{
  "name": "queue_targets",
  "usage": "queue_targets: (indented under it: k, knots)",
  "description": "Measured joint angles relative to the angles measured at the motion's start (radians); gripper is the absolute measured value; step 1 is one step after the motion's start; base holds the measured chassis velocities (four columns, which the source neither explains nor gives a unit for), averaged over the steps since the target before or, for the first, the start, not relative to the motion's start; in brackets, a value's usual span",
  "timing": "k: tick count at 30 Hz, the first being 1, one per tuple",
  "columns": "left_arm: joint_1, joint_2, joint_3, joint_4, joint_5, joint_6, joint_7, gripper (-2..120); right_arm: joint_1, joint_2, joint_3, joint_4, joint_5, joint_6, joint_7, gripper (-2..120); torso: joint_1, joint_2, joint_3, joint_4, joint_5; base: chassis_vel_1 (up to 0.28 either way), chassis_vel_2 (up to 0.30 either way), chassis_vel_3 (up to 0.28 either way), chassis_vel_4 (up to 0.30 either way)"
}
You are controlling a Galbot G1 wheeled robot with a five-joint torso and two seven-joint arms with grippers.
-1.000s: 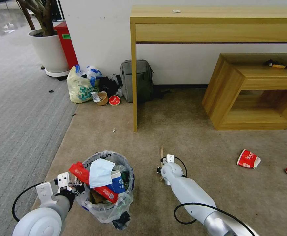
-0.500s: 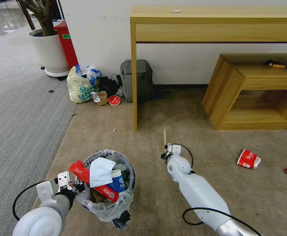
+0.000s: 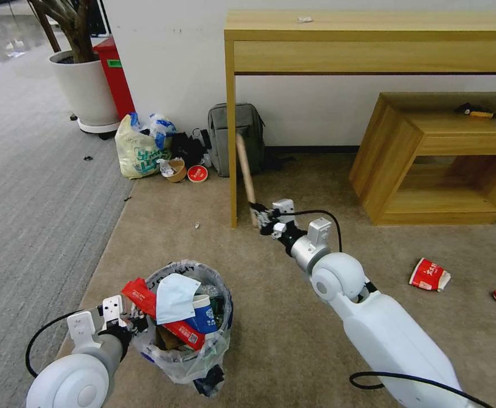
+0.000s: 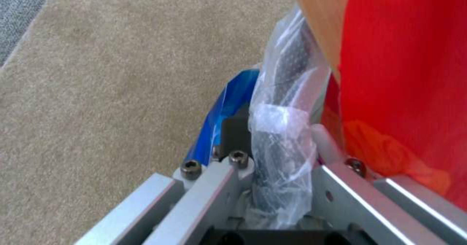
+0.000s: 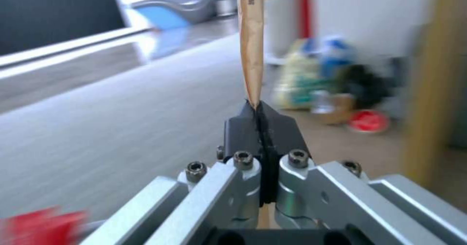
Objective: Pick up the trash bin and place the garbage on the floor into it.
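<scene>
Left of the wooden table leg (image 3: 232,136) and nearer the robot, the left gripper (image 3: 124,323) pinches the rim of the bag-lined trash bin (image 3: 186,345), which is packed with a red wrapper (image 3: 160,314), a face mask (image 3: 174,296) and a blue-white paper cup (image 3: 204,315). Just right of that leg, the right gripper (image 3: 261,216) is raised off the beige carpet (image 3: 293,187), its fingers (image 5: 243,132) pressed together on a wooden stick (image 3: 245,166) that points up along the leg. Well to the leg's right, a red-white carton (image 3: 429,275) lies on the carpet.

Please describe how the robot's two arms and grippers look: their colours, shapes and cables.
Both arms have smooth white shells with rounded ball-like joints and a silver metal ring at the wrist. A black cable loops loosely beside each arm. The left gripper and right gripper have silver angular metal frames with dark hex screws, small white blocks on top, and black fingers.
</scene>
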Motion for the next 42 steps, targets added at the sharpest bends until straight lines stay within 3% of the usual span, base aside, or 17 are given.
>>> queue_targets:
  k: [13, 21, 35, 42]
  knots:
    - [-0.009, -0.008, 0.008, 0.006, 0.0, 0.0, 0.001, 0, -0.032, -0.033, -0.178, 0.037, 0.011, -0.007, -0.066, 0, 0.0, 0.0, 0.0, 0.0, 0.0001, 0.0, 0.0, 0.0, 0.0]
    - [-0.008, -0.009, 0.008, 0.002, 0.0, 0.0, 0.001, 0, -0.04, -0.074, -0.236, 0.02, -0.037, -0.008, -0.08, 0, 0.0, 0.0, 0.0, -0.0001, 0.0, 0.0, 0.0, 0.0, 0.0]
    - [-0.005, -0.007, 0.005, -0.01, -0.004, 0.0, 0.003, 0, -0.036, -0.035, -0.299, -0.077, -0.113, 0.019, -0.083, 0, 0.0, 0.0, 0.0, -0.0001, 0.0001, 0.0, 0.0, 0.0, 0.0]
    - [-0.006, -0.007, 0.005, -0.011, -0.009, 0.0, 0.003, 0, -0.035, -0.016, -0.312, -0.106, -0.144, 0.029, -0.077, 24, 0.0, 0.0, 0.0, -0.0001, 0.0001, 0.0, 0.0, 0.0, 0.0]
